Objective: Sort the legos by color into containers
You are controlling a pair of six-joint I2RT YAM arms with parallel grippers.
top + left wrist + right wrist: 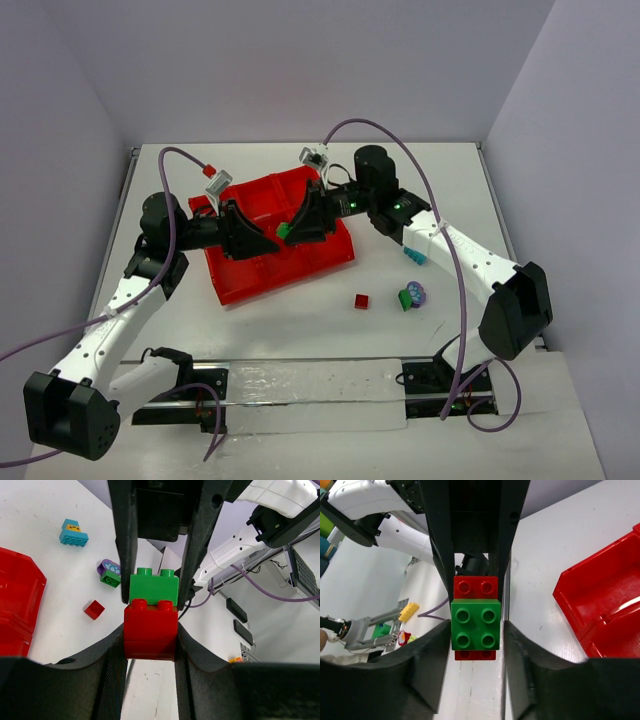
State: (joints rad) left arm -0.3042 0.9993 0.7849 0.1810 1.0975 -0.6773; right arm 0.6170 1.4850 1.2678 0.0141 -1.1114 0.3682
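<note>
Both grippers meet above the red tray. My left gripper is shut on a red brick, seen between its fingers in the left wrist view. My right gripper is closing on a green brick, also visible in the top view and the left wrist view. In the right wrist view the green brick lies against the red brick. I cannot tell whether they are still joined.
Loose on the table right of the tray lie a small red brick, a green brick touching a purple piece, and a light blue brick. The tray's corner shows in both wrist views.
</note>
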